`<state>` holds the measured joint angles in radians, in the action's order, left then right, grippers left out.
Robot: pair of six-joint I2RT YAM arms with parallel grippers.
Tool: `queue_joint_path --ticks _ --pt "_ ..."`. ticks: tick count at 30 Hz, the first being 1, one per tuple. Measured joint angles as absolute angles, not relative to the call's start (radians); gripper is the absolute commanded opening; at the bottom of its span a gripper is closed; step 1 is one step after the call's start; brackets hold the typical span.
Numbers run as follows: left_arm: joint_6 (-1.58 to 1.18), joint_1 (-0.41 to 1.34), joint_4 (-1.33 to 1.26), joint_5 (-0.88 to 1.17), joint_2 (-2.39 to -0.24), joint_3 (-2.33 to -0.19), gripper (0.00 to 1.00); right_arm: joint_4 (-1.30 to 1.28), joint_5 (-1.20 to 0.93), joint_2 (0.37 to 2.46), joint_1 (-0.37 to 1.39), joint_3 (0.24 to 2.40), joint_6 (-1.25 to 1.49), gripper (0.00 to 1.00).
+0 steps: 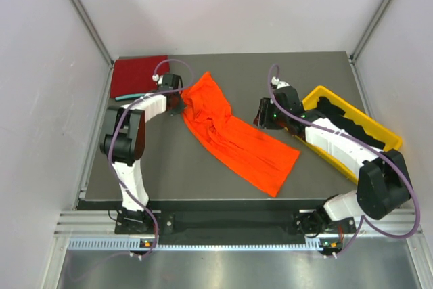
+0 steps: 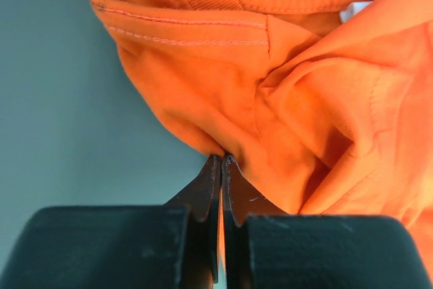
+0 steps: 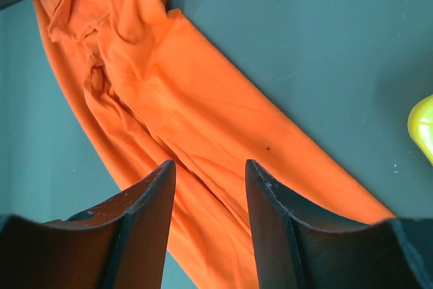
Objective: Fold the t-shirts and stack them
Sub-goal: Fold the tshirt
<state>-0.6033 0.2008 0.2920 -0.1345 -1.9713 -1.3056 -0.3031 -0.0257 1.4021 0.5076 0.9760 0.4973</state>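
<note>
— What's the left pincer (image 2: 222, 162) doing?
— Its jaws are pinched together on a fold of the bright orange soft cloth t-shirt (image 2: 304, 99). The shirt bunches just ahead of the tips and to their right.
— And the right pincer (image 3: 208, 167)?
— Fingers apart, holding nothing. The shirt's long body lies beneath it and stretches ahead.
— The other shirts?
— A flat dark red cloth t-shirt (image 1: 137, 74) lies behind the left pincer. Black cloth shirts (image 1: 345, 126) fill the yellow plastic bin (image 1: 314, 96) off the right pincer's right side.

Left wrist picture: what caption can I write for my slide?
Left gripper shut on a fold of the orange t-shirt on the grey table.
</note>
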Motion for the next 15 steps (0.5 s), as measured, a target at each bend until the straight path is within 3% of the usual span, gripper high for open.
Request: queue_joint_path --ticks 7,15 --pt "-0.605 0.201 0.181 -0.071 -2.059 -1.388 0.0 -0.301 -0.006 1.402 0.508 0.976 0.497 0.46" --pt "-0.609 0.201 0.022 0.09 -2.297 -1.66 0.0 -0.264 0.018 1.443 0.508 0.976 0.499 0.46"
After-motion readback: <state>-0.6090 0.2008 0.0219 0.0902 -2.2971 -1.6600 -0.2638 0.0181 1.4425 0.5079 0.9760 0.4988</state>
